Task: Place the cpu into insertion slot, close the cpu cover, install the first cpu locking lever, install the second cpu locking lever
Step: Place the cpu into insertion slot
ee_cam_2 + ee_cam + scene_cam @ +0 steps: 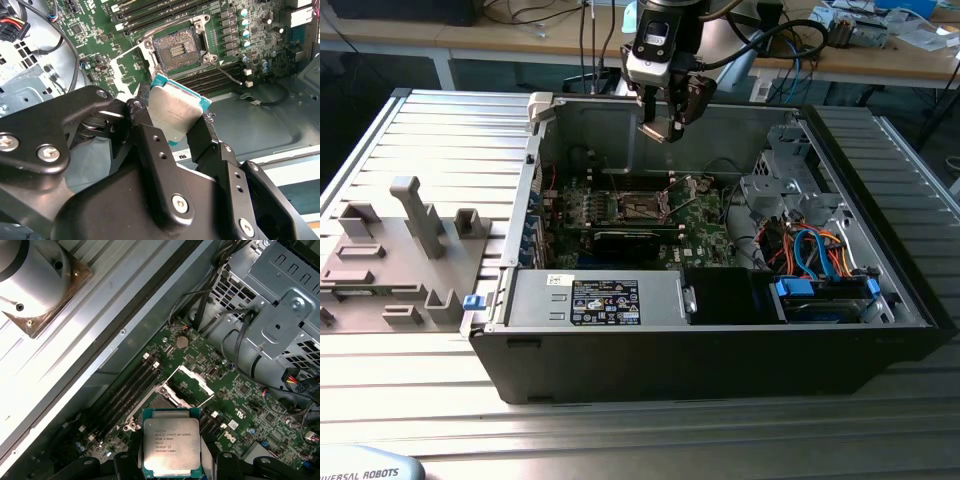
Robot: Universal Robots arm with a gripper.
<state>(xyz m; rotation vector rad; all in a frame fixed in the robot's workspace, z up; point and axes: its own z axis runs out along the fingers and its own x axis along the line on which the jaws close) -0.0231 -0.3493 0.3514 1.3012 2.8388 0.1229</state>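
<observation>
My gripper hangs over the open computer case, above the green board. It is shut on the cpu, a silver-topped square chip with a teal rim, clamped by two opposite edges between the black fingers. The cpu is up in the air, apart from the board. Below it lies the insertion slot, bare, with its contact field showing. The cpu cover stands swung open beside the slot. A thin wire locking lever sticks out loose next to the slot.
Memory slots run along both sides of the slot. A metal drive cage with bundled cables fills the case on the exterior view's right. A grey fixture plate lies outside on the exterior view's left.
</observation>
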